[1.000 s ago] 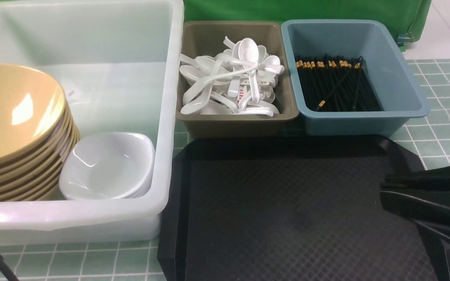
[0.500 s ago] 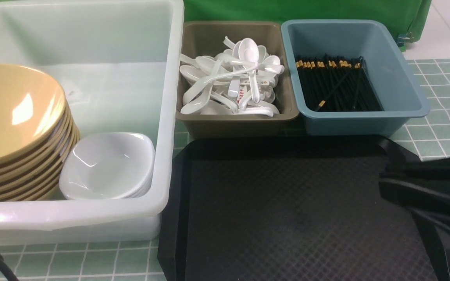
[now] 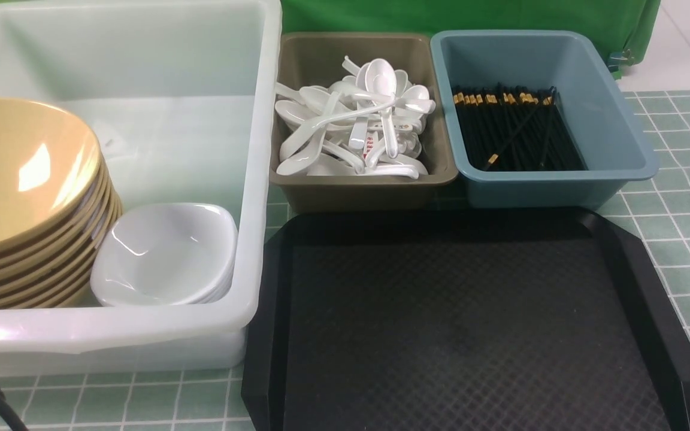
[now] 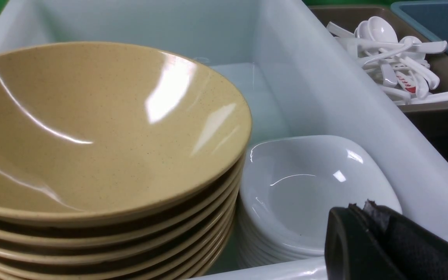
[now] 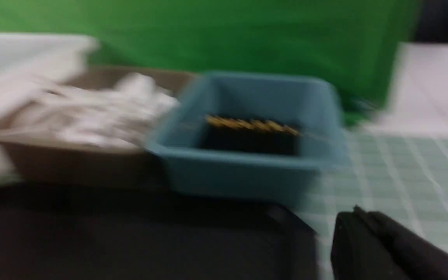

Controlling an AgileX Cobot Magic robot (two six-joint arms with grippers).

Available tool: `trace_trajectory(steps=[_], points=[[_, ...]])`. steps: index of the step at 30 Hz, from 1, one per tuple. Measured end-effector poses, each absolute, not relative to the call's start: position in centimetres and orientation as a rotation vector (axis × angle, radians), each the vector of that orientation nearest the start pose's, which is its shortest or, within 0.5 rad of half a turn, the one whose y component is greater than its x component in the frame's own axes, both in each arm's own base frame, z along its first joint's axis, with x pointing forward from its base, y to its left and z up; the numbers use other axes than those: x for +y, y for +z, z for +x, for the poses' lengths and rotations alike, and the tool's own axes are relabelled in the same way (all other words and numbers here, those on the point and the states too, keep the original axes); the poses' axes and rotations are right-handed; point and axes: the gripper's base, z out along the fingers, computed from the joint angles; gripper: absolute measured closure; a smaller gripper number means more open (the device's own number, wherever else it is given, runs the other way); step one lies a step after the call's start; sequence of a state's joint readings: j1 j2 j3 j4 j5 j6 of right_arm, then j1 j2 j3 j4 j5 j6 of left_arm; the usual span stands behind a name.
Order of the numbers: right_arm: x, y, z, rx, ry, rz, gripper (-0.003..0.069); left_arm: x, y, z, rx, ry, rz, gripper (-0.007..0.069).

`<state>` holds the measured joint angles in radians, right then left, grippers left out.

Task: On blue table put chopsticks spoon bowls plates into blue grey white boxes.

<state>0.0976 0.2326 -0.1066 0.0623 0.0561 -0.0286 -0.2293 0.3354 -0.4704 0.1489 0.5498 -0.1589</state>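
Chopsticks (image 3: 516, 129) sharp in front view only; wrist views show both end effectors closed, empty.

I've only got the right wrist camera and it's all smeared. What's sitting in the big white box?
Observer: A stack of yellow bowls stands at the left side of the white box.
Operator: Anything next to them?
Observer: A stack of white plates, right of the bowls, in the box's near right corner.
Operator: And where's the left gripper?
Observer: The left gripper is shut and holds nothing, by the box's near wall, close to the plates.
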Motion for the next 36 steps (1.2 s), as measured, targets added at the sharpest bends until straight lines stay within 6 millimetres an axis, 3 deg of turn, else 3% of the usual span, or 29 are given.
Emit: trace_trajectory(steps=[5,11,36], points=[[-0.7,18.7,6.1,1.738,-0.029,0.138,0.0624,-0.9,30.0,7.2,1.889,-0.105,0.134,0.0638],[-0.8,17.8,5.4,1.784,-0.052,0.173,0.0624,-0.9,30.0,7.2,1.889,-0.105,0.134,0.0638],[-0.9,17.7,5.3,1.803,-0.069,0.158,0.0622,-0.9,30.0,7.2,1.89,-0.107,0.131,0.0638]])
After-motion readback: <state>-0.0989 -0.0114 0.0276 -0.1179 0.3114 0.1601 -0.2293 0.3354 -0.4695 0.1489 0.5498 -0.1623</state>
